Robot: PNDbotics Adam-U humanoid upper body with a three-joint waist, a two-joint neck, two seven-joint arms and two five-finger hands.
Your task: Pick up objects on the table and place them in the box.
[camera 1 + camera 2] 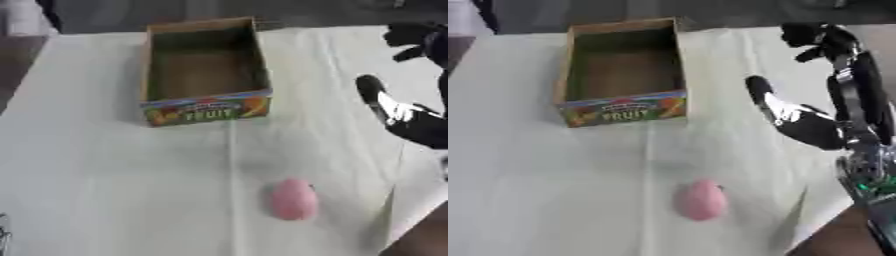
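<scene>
Below and left of our right hand (811, 125), whose fingers hang spread and hold nothing, pink egg-shaped obj (702, 199) lies on cloth, well apart from box (619, 112); prob. light, smooth, rolls easy, so we'd pinch across its middle.

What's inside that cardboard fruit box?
The open cardboard fruit box shows only its bare brown floor; the strip just behind its printed front wall is hidden.

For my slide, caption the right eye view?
Right hand open above table, pink object below, box empty.
</scene>
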